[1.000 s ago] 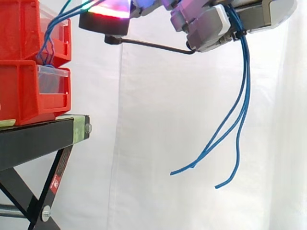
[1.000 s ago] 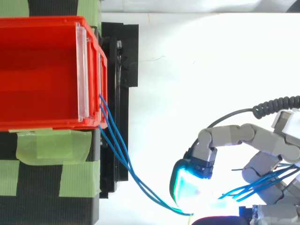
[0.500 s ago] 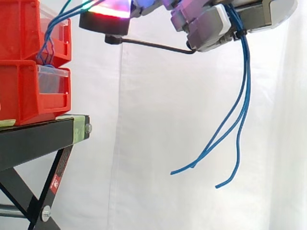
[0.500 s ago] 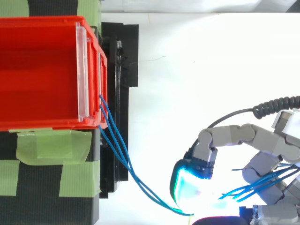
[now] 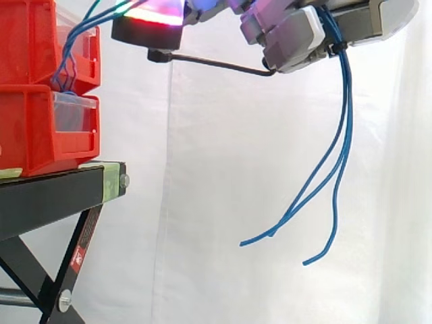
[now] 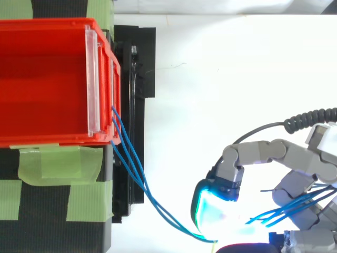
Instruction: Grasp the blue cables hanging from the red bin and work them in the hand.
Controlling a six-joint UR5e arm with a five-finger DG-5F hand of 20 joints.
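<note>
Several blue cables leave the front of the lower red bin and run out to my hand. In the side view the hand is up at the top edge, to the right of the bins, fingers curled round the cables. From it the loose ends of the blue cables hang down and curl left at the bottom. A glowing fingertip lies against the cable run between bin and hand.
The lower red bin sits under the upper one on the black stand. Green tape marks the stand's top. The white curtain hangs behind, with open air below the hand.
</note>
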